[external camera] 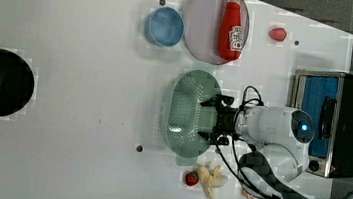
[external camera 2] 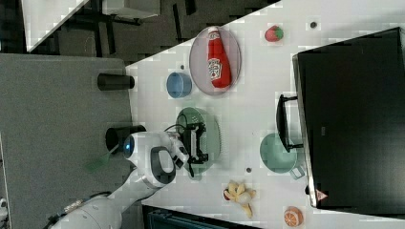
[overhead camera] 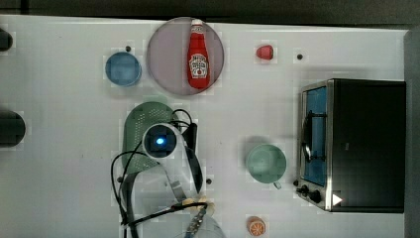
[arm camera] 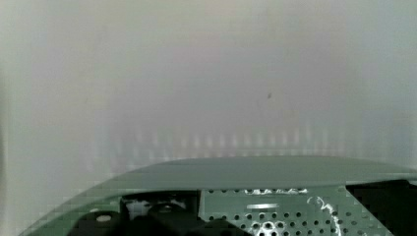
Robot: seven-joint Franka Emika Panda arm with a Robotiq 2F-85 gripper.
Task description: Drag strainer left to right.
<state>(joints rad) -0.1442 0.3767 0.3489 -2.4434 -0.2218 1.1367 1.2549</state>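
The strainer (external camera: 185,111) is a pale green perforated colander lying on the white table. In the top view the arm's wrist covers much of the strainer (overhead camera: 140,124). My gripper (external camera: 205,119) is open, with its black fingers (external camera: 213,102) spread wide over the strainer's rim on the left view's right side. Nothing is clamped between them. In the right view the gripper (external camera 2: 204,141) hangs over the strainer (external camera 2: 212,136). The wrist view looks across the strainer's rim (arm camera: 255,172) and its holed floor.
A teal mug (overhead camera: 266,162) stands to the top view's right of the strainer, before a toaster oven (overhead camera: 354,144). A blue bowl (overhead camera: 123,68) and a plate (overhead camera: 163,59) with a ketchup bottle (overhead camera: 198,57) lie behind. A banana (external camera: 211,176), strawberry (overhead camera: 265,52) and orange (overhead camera: 256,226) sit nearby.
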